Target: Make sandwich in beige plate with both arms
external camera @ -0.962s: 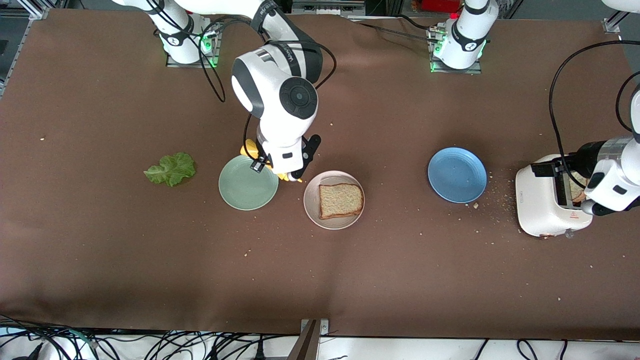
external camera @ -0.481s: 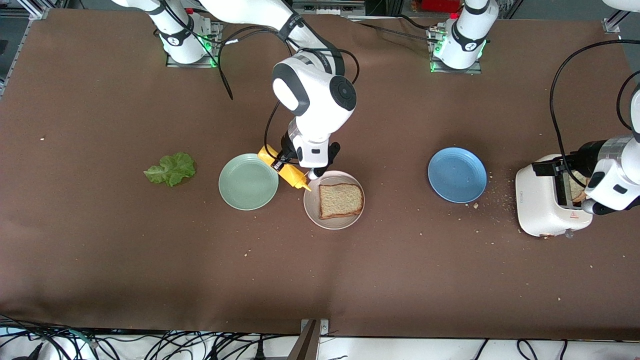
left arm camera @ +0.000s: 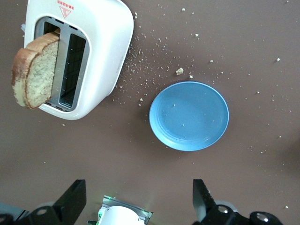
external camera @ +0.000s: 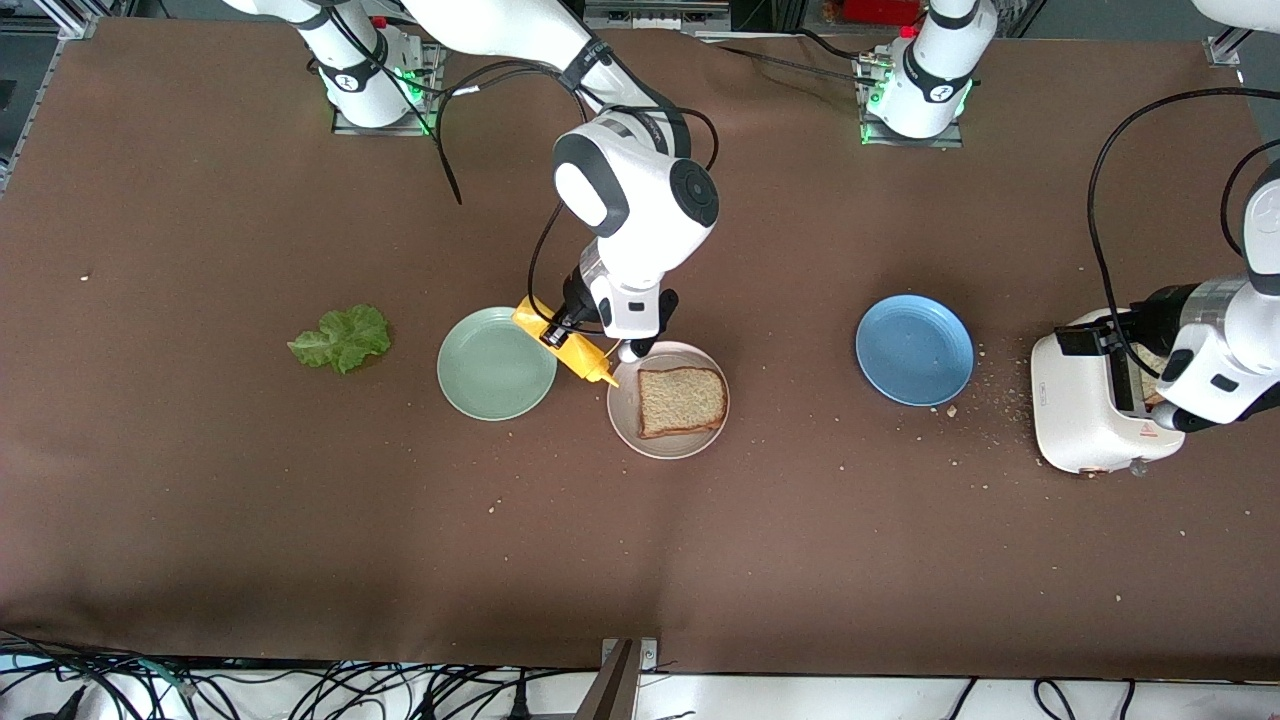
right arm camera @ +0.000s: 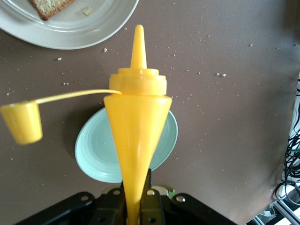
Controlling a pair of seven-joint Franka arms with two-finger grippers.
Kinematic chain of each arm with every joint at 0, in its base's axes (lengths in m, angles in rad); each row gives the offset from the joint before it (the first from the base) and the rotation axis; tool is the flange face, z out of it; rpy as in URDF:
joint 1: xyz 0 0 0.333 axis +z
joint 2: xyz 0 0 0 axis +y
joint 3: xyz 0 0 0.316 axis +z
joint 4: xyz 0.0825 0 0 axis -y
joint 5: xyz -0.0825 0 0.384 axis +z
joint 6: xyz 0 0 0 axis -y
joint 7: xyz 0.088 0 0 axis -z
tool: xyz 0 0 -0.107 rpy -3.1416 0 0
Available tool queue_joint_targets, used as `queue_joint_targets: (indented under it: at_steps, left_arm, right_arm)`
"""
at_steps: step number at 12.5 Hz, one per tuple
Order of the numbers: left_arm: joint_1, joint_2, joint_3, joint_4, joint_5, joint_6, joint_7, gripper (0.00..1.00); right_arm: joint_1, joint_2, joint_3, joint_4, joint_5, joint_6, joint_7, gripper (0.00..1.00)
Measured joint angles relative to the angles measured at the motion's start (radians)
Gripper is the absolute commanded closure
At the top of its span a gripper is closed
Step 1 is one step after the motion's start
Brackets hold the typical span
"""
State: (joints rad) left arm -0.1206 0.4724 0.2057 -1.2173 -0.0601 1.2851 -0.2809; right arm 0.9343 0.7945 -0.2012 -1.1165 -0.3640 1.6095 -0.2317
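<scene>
Beige round plate (external camera: 622,420), nearest you, carries one square brown bread slice (external camera: 680,400); your right gripper (external camera: 572,336) clamps a tilted yellow squeeze bottle (external camera: 565,342) at its rim, while your left gripper (left arm camera: 138,199) hangs wide open, empty, over the white toaster (external camera: 1085,405)

We see a bread slice (external camera: 681,401) on the beige plate (external camera: 624,410), mint plate (external camera: 497,364) beside it toward the right arm's end, lettuce (external camera: 342,338) further that way, blue plate (external camera: 914,349) then toaster (external camera: 1090,408) toward the left arm's end, second slice (left arm camera: 33,70) in a toaster slot.
</scene>
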Motion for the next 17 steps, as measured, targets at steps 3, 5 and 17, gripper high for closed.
queue_joint_targets:
  at_steps: [3,5,17]
  left_arm:
    - [-0.018,0.005,-0.003,-0.004,0.000,0.000,-0.094,0.00]
    - [-0.020,0.005,-0.004,-0.003,0.000,0.001,-0.101,0.00]
    - [0.017,-0.004,-0.009,0.014,0.000,0.048,0.311,0.00]
  right_arm:
    - [-0.003,-0.003,-0.021,0.006,0.000,0.003,-0.069,1.00]
    - [-0.002,-0.003,-0.022,0.006,-0.001,0.015,-0.072,1.00]
    - [-0.393,-0.182,-0.077,-0.030,0.788,0.080,-0.520,1.00]
